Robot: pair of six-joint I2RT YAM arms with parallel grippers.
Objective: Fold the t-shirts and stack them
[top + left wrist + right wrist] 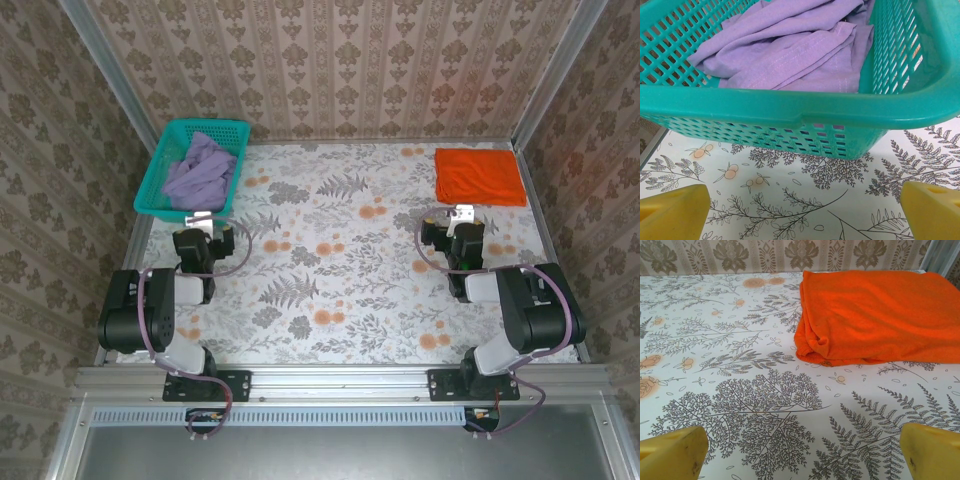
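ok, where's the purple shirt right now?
The purple shirt lies crumpled inside the teal basket at the far left of the table in the top view, just beyond the open left gripper.

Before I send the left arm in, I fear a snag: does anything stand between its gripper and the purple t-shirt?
The near wall of the teal basket stands between the open left gripper and the purple t-shirt, which lies crumpled inside. Reaching over the rim looks necessary.
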